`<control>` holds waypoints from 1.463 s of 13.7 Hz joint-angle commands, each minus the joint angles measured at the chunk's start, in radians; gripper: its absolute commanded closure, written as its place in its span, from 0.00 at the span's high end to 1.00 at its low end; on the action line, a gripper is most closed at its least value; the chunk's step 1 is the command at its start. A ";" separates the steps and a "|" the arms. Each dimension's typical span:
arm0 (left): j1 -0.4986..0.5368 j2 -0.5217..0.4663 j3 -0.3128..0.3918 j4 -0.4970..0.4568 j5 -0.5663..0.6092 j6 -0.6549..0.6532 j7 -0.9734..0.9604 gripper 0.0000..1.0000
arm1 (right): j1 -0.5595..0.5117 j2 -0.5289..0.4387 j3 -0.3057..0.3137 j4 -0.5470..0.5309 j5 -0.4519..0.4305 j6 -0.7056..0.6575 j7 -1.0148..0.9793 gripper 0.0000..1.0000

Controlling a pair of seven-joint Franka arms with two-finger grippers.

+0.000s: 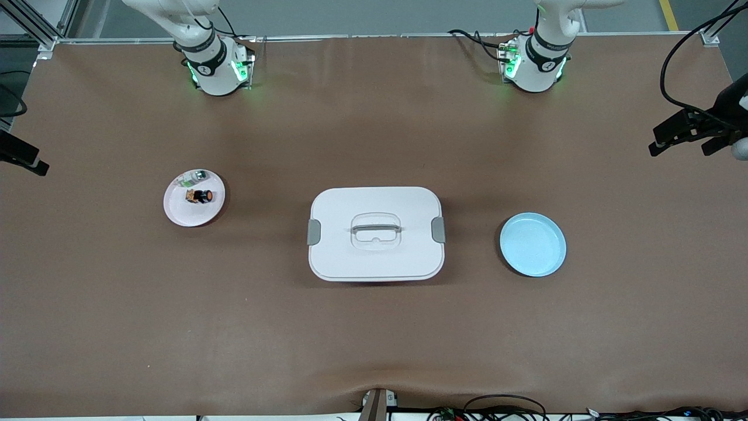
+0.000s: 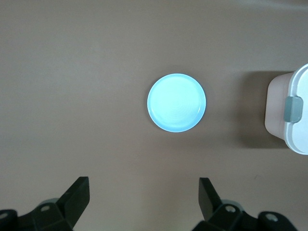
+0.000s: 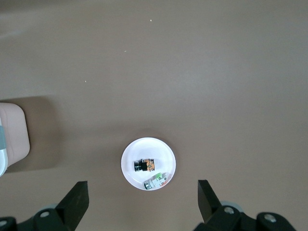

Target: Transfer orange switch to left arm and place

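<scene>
The orange switch [image 1: 199,196] lies on its side on a pink plate [image 1: 175,213] toward the right arm's end of the table. It also shows in the right wrist view [image 3: 145,165], on the plate [image 3: 139,149]. My right gripper [image 3: 143,188] is open and empty, high over that plate. My left gripper [image 2: 143,185] is open and empty, high over the table beside the blue plate [image 2: 176,102]. The white box [image 1: 375,257] sits mid-table between the two plates. The arms' bases, right [image 1: 213,67] and left [image 1: 534,64], and both grippers show in the front view.
A small green-and-clear component [image 1: 196,175] lies on the pink plate beside the switch, also in the right wrist view [image 3: 156,182]. The blue plate [image 1: 532,244] is empty. Box edges show in both wrist views [image 2: 298,139] [image 3: 12,134]. Black grippers overhang the table's ends.
</scene>
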 commanded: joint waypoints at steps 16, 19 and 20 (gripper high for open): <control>-0.004 0.011 -0.004 0.028 0.021 -0.019 0.012 1.00 | 0.081 -0.202 -0.004 -0.536 0.005 0.224 0.012 1.00; -0.004 0.011 -0.004 0.028 0.021 -0.019 0.012 1.00 | 0.078 -0.239 -0.006 -0.645 0.008 0.291 0.012 1.00; -0.004 0.011 -0.004 0.028 0.021 -0.019 0.014 1.00 | 0.077 -0.243 -0.006 -0.679 0.014 0.319 0.012 1.00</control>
